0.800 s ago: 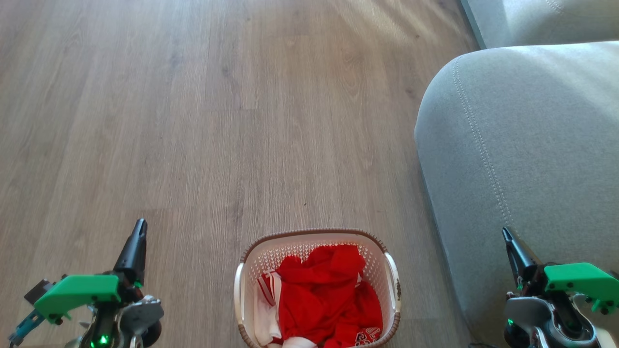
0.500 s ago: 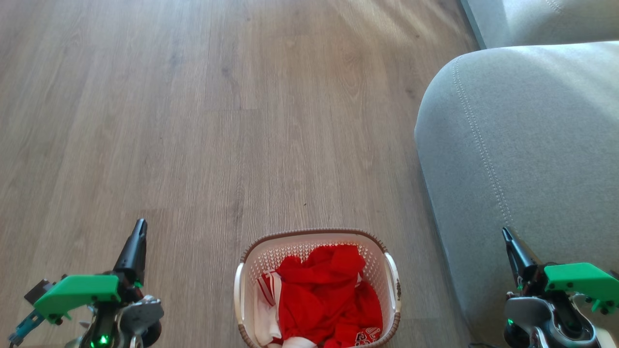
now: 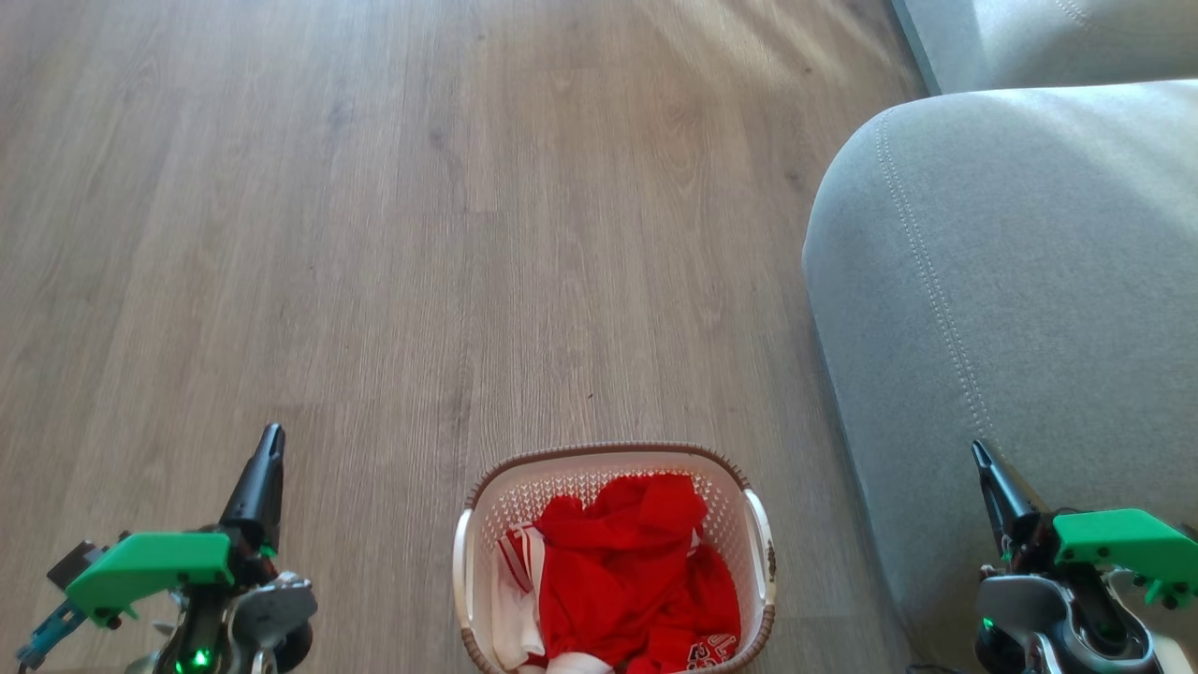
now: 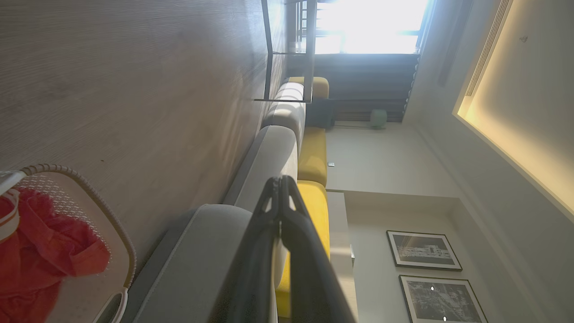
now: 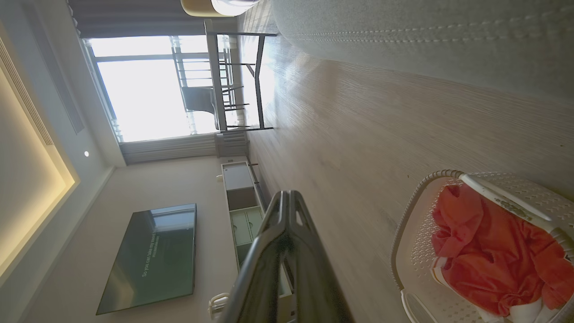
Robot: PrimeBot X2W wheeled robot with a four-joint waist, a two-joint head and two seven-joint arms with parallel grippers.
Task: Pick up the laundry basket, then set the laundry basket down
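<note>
Laundry basket point(image 3: 606, 450) sits on the wood floor point(image 3: 374, 234), near the grey sofa arm point(image 3: 1011, 281), with red and white clothes point(image 3: 636, 562) piled inside. Left gripper point(image 3: 270, 442) and right gripper point(image 3: 981, 456) hang either side, well apart from it. Both have fingers pressed together, holding nothing.

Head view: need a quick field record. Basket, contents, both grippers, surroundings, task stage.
basket: small cream-white perforated plastic laundry basket with brown woven-look rim, on the floor between the grippers
contents: crumpled red and white clothes
left gripper: shut, left of the basket, apart from it
right gripper: shut, right of the basket, apart from it
floor: pale wood-plank floor
nearby: grey fabric sofa, right of the basket
task stage: basket not yet gripped
</note>
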